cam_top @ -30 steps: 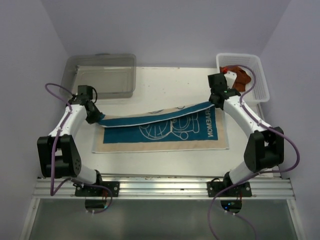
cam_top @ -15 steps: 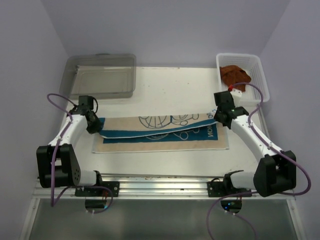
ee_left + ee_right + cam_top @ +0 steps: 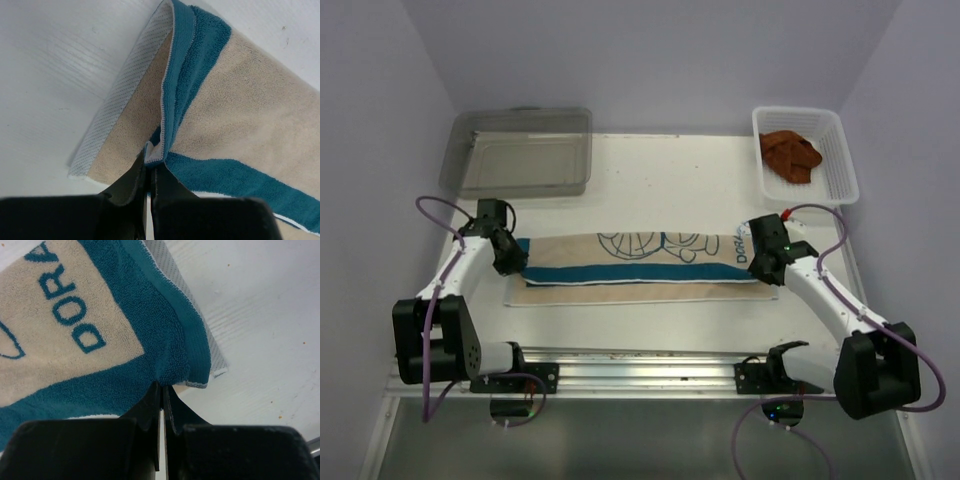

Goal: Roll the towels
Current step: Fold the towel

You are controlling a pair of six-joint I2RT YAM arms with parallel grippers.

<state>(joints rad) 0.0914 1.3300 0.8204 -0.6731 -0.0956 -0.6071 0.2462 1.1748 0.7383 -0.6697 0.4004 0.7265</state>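
Progress early: cream towel (image 3: pixel 640 262) is laid flat across the middle of the worktop (image 3: pixel 660 180), its far long edge folded over toward the near one, so that a beige strip of the lower layer shows along the near side. No roll is begun. Left end effector (image 3: pixel 149 167) is clenched on the left corner of the folded layer. Right end effector (image 3: pixel 162 392) is clenched likewise on the right corner, by the blue lettering. Both corners are held low against the cloth. Rust-brown towel (image 3: pixel 790 155) is seen crumpled in the white mesh basket (image 3: pixel 847 182) at the far right, untouched, so both rolls are judged still to be made. Clear plastic bin (image 3: pixel 520 185) stands at the far left, well apart from the cloth. Nothing is seen lying in the way of rolling, though the pinched corners would likely need releasing first.
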